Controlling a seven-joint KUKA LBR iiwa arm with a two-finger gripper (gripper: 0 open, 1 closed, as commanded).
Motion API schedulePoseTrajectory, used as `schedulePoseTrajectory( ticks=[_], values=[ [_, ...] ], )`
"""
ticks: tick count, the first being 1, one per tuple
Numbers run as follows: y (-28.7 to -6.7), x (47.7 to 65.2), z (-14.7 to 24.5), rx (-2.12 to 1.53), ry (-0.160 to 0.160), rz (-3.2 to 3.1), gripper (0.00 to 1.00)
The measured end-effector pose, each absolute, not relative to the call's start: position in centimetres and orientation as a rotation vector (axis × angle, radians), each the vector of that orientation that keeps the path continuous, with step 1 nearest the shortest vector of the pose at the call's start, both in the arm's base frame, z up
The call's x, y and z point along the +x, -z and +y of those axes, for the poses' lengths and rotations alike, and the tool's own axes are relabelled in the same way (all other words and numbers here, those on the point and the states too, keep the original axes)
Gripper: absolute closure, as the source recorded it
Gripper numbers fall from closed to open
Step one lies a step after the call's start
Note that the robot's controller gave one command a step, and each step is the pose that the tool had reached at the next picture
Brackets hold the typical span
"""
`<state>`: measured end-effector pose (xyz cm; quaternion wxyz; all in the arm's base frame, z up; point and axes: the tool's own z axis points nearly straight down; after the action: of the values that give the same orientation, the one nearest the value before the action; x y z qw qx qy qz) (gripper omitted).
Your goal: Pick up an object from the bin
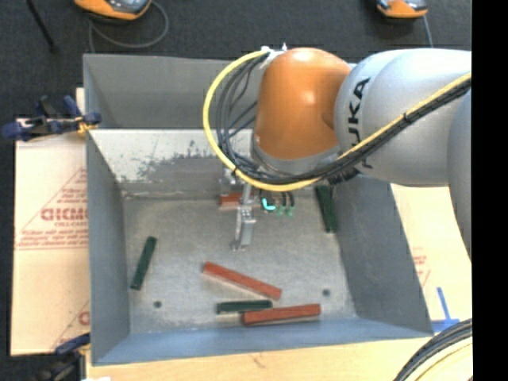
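Note:
My gripper hangs below the orange-covered wrist over the middle of the bin floor, a little toward the back. Nothing shows in it. The nearest loose thing is a red flat stick lying slantwise on the floor in front of the gripper and apart from it. A short red piece shows right beside the gripper's upper part; I cannot tell whether it lies loose. A dark green stick lies to the right, its far end hidden under the arm.
Near the front wall a dark green stick and a second red stick lie staggered side by side. Another dark green stick rests by the left wall. The arm covers the back right of the bin.

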<state>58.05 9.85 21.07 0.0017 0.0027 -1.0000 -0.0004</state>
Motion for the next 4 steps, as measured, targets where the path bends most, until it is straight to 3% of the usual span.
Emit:
schedulePoseTrajectory(
  ticks=[1, 2, 3, 4],
  values=[
    [-6.8, 53.0, 11.6, 0.559, -0.001, -3.089, 0.0],
    [-7.1, 55.1, 2.8, 0.806, -0.005, -3.042, 0.0],
    [-7.1, 55.1, 3.2, 0.807, 0.0, -3.041, 1.0],
    [-19.3, 54.0, 3.8, 1.458, -0.003, -2.79, 1.0]
  ],
)
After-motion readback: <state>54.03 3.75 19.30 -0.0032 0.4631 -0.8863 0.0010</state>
